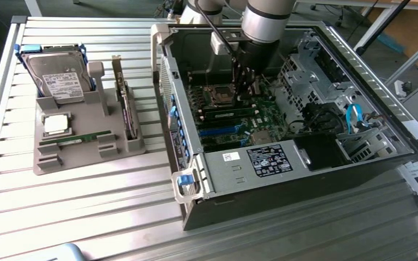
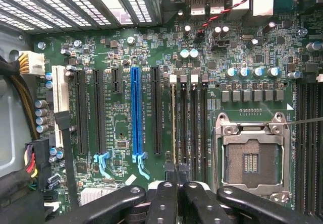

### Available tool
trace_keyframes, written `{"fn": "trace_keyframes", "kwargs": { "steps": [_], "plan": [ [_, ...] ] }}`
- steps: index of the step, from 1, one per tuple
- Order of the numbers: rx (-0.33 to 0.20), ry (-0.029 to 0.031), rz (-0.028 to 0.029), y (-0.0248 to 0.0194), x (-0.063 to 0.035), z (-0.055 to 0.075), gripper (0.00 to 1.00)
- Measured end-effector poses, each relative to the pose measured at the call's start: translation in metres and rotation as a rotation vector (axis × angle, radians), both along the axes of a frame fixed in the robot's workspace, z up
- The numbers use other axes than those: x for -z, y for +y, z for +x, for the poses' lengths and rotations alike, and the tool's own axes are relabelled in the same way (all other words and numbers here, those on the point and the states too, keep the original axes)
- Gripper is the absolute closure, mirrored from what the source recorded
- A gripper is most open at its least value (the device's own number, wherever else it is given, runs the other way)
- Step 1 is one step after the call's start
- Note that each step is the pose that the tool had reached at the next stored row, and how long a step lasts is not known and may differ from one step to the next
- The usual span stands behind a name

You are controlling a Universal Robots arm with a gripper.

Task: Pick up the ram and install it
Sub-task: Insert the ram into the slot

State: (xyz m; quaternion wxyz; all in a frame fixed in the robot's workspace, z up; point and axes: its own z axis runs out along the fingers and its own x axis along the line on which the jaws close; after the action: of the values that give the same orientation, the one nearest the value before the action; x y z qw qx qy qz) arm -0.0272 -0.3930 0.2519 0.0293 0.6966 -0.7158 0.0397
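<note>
A ram (image 2: pixel 174 128), a thin green stick seen edge-on, stands in the memory slot nearest the blue expansion slot (image 2: pixel 135 110). In the exterior view it is a green strip (image 1: pixel 227 113) beside the processor socket (image 1: pixel 219 95). My gripper (image 2: pixel 180 193) is shut, its black fingers (image 2: pixel 164 201) pressed together right over one end of that stick, with nothing visible between them. From outside, the gripper (image 1: pixel 247 99) reaches straight down into the open computer case (image 1: pixel 194 179). A second green ram (image 1: pixel 74 140) lies flat in the grey holder (image 1: pixel 85 157) on the exterior view's left.
The holder also carries a hard drive with blue rails (image 1: pixel 60 76), a square silver processor (image 1: pixel 56 124) and an upright card (image 1: pixel 125 103). Inside the case, drive cages (image 1: pixel 307 76), blue cables (image 1: pixel 352 117) and the power supply (image 1: pixel 267 160) crowd the board. A slatted metal table (image 1: pixel 85 212) lies under everything.
</note>
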Motion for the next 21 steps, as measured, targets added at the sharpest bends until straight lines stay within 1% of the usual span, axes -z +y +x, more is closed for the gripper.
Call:
{"fn": "trace_keyframes", "kwargs": {
  "steps": [6,21],
  "plan": [
    [0.000,0.0000,-0.0017,0.0000,-0.0057,0.000,0.89],
    [0.000,0.0000,-0.0032,0.0000,-0.0160,0.000,0.89]
  ]
}}
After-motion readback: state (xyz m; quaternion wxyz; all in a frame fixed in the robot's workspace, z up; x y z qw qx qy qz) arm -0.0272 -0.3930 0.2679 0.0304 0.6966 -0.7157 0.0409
